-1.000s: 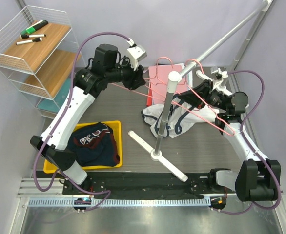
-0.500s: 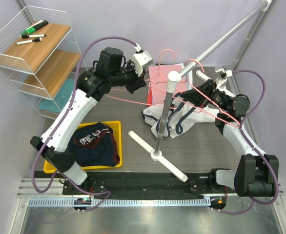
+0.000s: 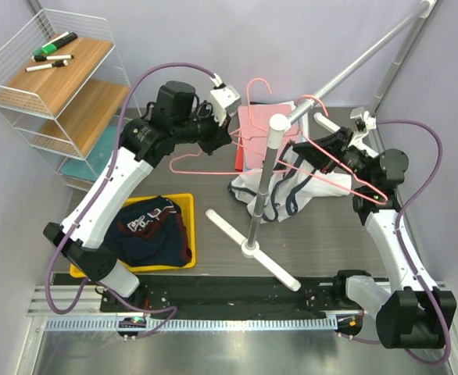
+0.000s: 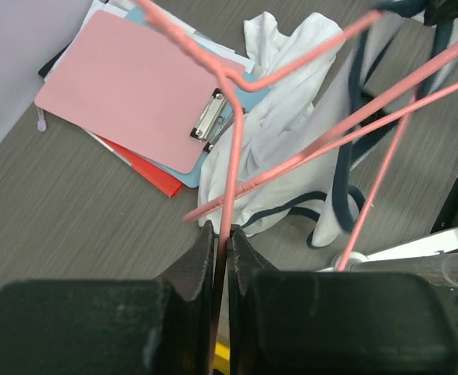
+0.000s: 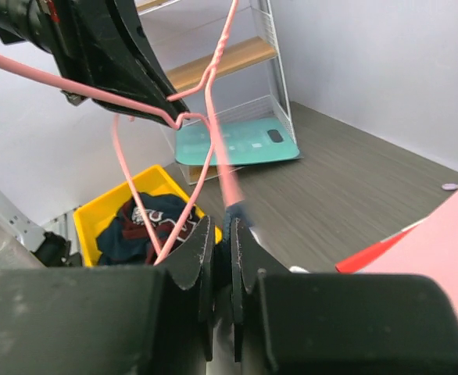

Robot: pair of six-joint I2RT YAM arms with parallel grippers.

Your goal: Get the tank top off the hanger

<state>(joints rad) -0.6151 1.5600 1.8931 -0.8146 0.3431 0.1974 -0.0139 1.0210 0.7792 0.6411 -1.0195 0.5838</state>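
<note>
Tank top point(image 3: 295, 191): white, navy trim, heaped on counter point(image 3: 330, 234) at the stand pole point(image 3: 262, 183), one strap over a pink hanger point(image 5: 230, 183) | right pincer point(image 5: 222, 226): closed tight on that strap | left pincer point(image 4: 222, 234): clamped on that same hanger point(image 4: 230, 156), above the clipboard point(image 3: 256, 129)

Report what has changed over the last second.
The left gripper closed on the hanger and the right arm shifted its elbow, turning the hanger so its hook rose. The right gripper stays shut on the tank top's strap. Tank top, tray and stand stayed put.
</note>
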